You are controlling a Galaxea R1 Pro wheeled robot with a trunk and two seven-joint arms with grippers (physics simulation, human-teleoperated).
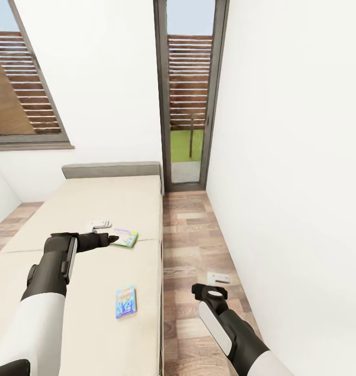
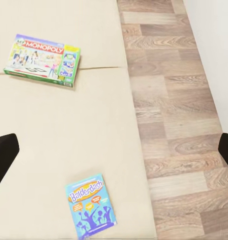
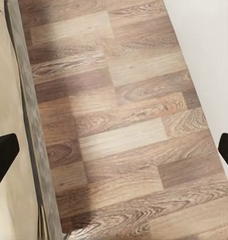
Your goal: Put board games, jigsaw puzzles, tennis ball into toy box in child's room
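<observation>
Left tool over the bed, both board games loose on the mattress.

Left tool (image 1: 101,230) hangs wide open w/ nothing in it, high above the mattress, well clear of the Monopoly box (image 1: 126,237); right tool (image 1: 212,287) also spread wide, empty, over the wood-plank floor (image 3: 129,125) beside the bed (image 1: 120,203). Balderdash box (image 2: 91,204) lies further from the headboard (image 1: 113,169), near the bed's floor-side edge. Risks, imo: boxes are flat, thin, slick printed card on a soft beige mattress, so fingers may dig into fabric or skate off the lid; a nudge could push Balderdash over the edge onto the floor. Headboard is grey & padded-looking; floor is hard plank.
</observation>
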